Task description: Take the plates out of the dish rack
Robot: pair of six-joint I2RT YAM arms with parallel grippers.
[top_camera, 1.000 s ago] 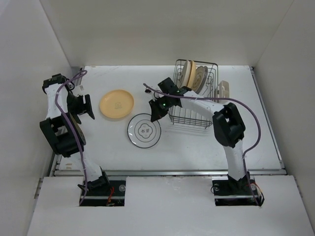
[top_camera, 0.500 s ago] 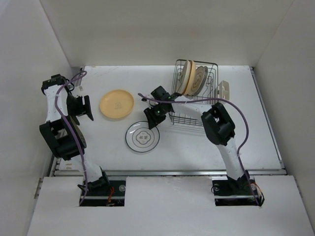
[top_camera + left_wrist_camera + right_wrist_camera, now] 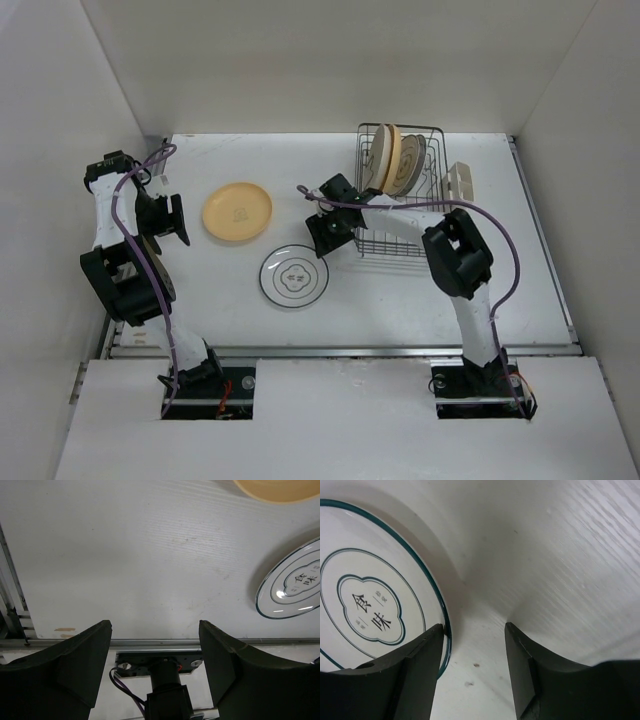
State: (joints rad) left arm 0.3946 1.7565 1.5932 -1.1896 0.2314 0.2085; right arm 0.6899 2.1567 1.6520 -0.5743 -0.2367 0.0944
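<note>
The dish rack (image 3: 398, 215), of dark wire, stands at the back right and holds upright cream and yellow-orange plates (image 3: 393, 160). A yellow-orange plate (image 3: 237, 212) lies flat on the table left of centre; its edge also shows in the left wrist view (image 3: 280, 487). In front of it lies a white plate with a dark rim ring and centre motif (image 3: 293, 279) (image 3: 365, 605) (image 3: 295, 582). My right gripper (image 3: 322, 235) (image 3: 473, 626) is open just above that plate's far right rim, holding nothing. At the far left my left gripper (image 3: 170, 218) (image 3: 155, 625) hangs open and empty.
A small cream cup holder (image 3: 459, 182) hangs on the rack's right side. White walls close in the table on the left, back and right. A metal rail (image 3: 150, 642) runs along the near edge, with the arm bases in front of it.
My right gripper has opened and let go of the white plate, which now lies flat on the table. The right arm has drawn back a little toward the rack. The left arm is still.
</note>
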